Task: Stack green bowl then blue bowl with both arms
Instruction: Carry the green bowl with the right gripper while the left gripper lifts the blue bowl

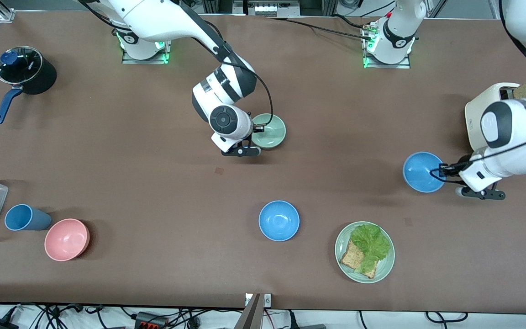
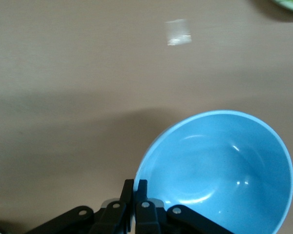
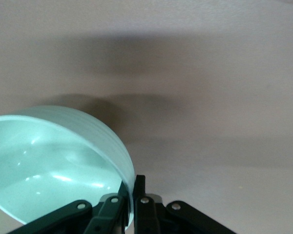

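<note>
Blue bowl [image 2: 224, 170] in left hand [image 2: 135, 191].

A wide brown table [image 1: 153, 192] with a matte surface fills almost the whole front view. The light is even and comes from above, so soft dark shadows lie on the table top. Along the table edge nearest to the front camera runs a white floor strip with many black cables [image 1: 53, 315] and a black power strip [image 1: 151, 320]. At the table edge where the bases stand, pieces of a metal frame [image 1: 263, 7] are visible.
</note>
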Controlling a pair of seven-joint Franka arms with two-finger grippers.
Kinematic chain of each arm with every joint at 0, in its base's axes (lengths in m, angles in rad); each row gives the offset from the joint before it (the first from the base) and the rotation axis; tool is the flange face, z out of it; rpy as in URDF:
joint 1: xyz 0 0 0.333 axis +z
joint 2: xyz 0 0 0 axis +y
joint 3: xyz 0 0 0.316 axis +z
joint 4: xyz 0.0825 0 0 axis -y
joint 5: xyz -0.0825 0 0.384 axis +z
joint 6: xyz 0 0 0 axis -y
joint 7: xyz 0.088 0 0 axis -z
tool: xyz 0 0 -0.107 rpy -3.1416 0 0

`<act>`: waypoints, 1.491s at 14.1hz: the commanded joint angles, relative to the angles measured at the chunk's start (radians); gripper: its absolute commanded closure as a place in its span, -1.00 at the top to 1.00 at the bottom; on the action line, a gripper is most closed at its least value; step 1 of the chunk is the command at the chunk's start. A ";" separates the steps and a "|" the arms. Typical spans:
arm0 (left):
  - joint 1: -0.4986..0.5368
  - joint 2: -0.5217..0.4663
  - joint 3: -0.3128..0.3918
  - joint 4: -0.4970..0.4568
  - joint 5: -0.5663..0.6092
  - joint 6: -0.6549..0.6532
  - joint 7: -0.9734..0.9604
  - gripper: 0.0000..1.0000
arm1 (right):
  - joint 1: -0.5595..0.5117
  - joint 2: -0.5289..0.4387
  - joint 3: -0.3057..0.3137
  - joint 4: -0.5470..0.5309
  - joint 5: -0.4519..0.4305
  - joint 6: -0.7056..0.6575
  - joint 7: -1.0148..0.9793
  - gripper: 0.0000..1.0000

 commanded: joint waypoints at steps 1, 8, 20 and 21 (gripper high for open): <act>0.009 -0.097 -0.106 -0.030 0.003 -0.090 -0.122 -0.99 | 0.027 0.029 -0.011 0.025 0.035 0.046 0.022 -1.00; 0.010 -0.205 -0.348 -0.024 -0.056 -0.199 -0.386 -0.99 | -0.039 -0.058 -0.040 0.172 0.000 -0.092 0.027 1.00; -0.141 -0.075 -0.545 -0.019 -0.113 -0.001 -0.873 -1.00 | -0.418 -0.262 -0.072 0.315 -0.220 -0.356 -0.243 1.00; -0.155 -0.053 -0.545 -0.019 -0.095 0.023 -0.879 -1.00 | -0.443 -0.262 -0.074 0.332 -0.220 -0.371 -0.265 1.00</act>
